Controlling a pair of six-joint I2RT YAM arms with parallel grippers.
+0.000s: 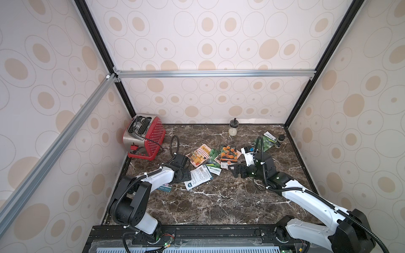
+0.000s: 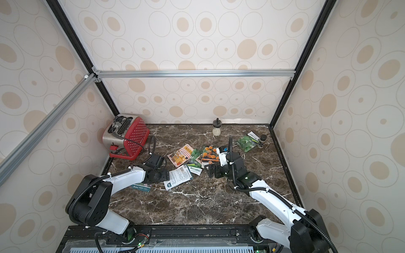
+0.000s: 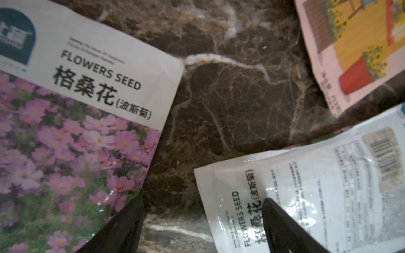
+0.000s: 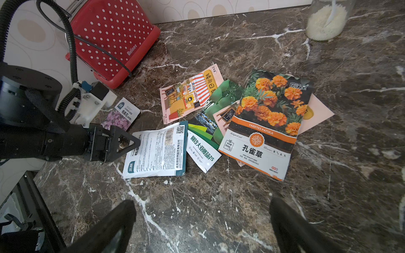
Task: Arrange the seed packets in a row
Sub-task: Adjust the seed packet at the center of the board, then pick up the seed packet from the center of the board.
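Left gripper (image 3: 202,200): mine; fingers spread wide, pinching nothing, low over the dark brown white-veined marble tabletop (image 3: 230,98).
Glossy purple cosmos-flower seed packet (image 3: 76,142): face up, under one of my left fingertips (image 3: 122,223), to that side of the gap.
White text-back seed packet with barcode and teal edge (image 4: 157,153): under my other left fingertip, one corner reaching towards the gap. Whether that tip presses on it I cannot tell.
Bare strip of marble: between those two packets, straight ahead of my left gripper.
Pink-orange shopfront seed packet (image 4: 190,94): ahead of my left gripper, beyond the white text-back one, apart from the purple one.
Right gripper (image 4: 202,200): mine; fingers fully apart, empty, over bare marble.
Orange marigold seed packet (image 4: 263,122): ahead of my right gripper, clear of both fingers; lies over a pale pink packet (image 4: 317,111) and a green gourd-print packet (image 4: 221,103).
White-and-green lettered seed packet (image 4: 201,151): ahead of my right gripper, just beside both the text-back and marigold packets.
Green leafy seed packet (image 1: 268,142): behind my right gripper, past the wrist, well apart; next to a small dark-capped jar (image 1: 280,140).
Red white-dotted toaster (image 1: 144,135): beyond my left gripper, in the far corner.
Glass jar of white grains (image 1: 233,130): far ahead, by the back wall.
Row: not formed; the middle packets overlap in a loose heap.
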